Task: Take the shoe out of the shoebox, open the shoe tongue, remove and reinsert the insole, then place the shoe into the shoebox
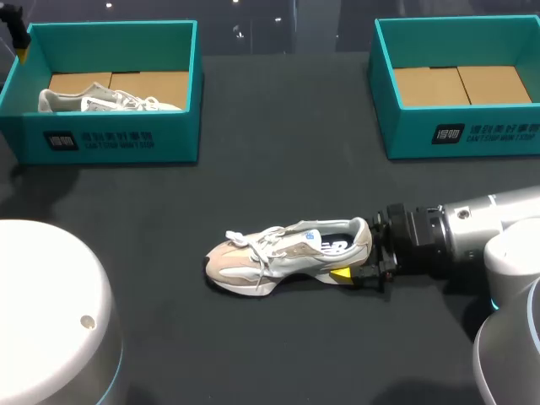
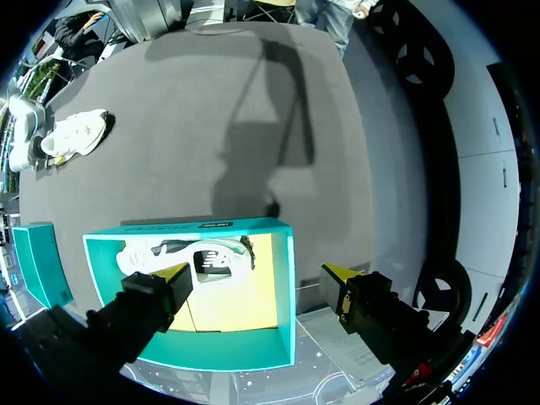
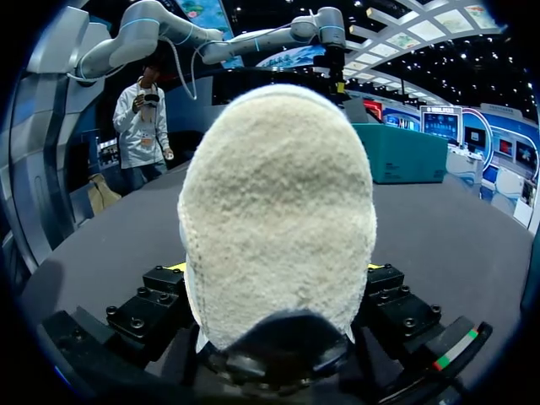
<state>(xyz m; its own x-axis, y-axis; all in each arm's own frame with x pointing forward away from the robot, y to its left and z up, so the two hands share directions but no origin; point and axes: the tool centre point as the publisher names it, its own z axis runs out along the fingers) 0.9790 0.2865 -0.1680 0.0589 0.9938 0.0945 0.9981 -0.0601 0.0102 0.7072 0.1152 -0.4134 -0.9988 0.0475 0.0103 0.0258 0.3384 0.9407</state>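
In the head view's upper left, the left gripper hangs with fingers spread over the left box, which holds a second shoe. The shoe is out and stands mid-table, its heel pinched by the right gripper; tongue, insole and reboxing seem left to do. One right finger is hidden behind the heel, and part of the insole shows.

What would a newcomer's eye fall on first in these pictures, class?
The beige-and-white laced sneaker lying mid-table, its heel clasped by the right gripper. Behind, the left teal cardboard shoebox holds a white shoe; the right teal shoebox shows bare brown cardboard.
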